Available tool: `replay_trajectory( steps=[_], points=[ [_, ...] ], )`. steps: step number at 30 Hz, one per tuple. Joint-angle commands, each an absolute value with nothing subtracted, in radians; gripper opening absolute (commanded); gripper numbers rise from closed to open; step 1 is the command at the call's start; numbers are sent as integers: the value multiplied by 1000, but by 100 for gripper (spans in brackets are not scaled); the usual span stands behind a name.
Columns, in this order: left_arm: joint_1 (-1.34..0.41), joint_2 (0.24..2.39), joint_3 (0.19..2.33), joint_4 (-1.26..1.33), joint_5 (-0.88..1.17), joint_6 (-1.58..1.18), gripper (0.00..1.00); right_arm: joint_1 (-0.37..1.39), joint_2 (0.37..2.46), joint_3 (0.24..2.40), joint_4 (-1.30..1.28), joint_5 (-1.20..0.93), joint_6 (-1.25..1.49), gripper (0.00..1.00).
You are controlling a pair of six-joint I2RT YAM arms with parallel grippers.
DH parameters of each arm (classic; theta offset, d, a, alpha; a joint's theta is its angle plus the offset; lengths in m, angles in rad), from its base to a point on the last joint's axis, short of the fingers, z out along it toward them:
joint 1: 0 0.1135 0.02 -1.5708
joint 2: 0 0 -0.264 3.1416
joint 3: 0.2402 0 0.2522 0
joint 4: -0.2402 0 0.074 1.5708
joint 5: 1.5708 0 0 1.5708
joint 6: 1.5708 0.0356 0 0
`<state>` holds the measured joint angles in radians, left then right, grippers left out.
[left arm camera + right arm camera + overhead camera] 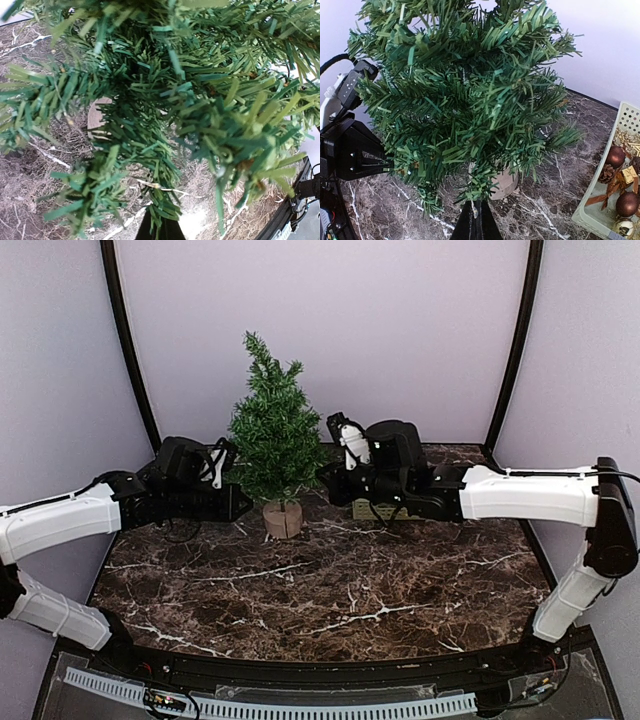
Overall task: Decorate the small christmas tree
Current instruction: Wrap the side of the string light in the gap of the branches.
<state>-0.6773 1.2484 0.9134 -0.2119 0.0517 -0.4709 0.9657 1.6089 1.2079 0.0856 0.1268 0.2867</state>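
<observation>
Toward the back of the dark marble table stands the small christmas tree, upright in its round tan stump base, with one of our arms at either flank. We judge that both come in low so the tree can be steadied, or its lower boughs worked, from two sides. No ornament hangs on it yet.

Our left gripper sits at the lowest branches on the tree's left, jaws closed to a point. Our right gripper meets the foliage on the other side, likewise closed tight. Needles crowd both sets of tips in the wrist views, so we cannot tell whether a sprig is pinched or the tips merely press into the green. Neither holds an ornament that we can see.

A pale slotted basket of brown baubles and a pinecone shows at the edge of the right wrist view, cut off — from above, the right arm hides nearly all of it.
</observation>
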Motion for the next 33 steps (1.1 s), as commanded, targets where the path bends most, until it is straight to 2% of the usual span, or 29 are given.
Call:
replay_trajectory(
  steps=[1,22,33],
  points=[
    [-673,1218,897,-237,25,-453,0,949,1629,1270,82,102,287,0],
    [-650,1190,880,-262,12,-442,0,868,1723,1234,153,-56,424,0],
    [-534,1203,905,-217,11,-330,0,885,1800,1179,287,-156,457,0]
  ],
)
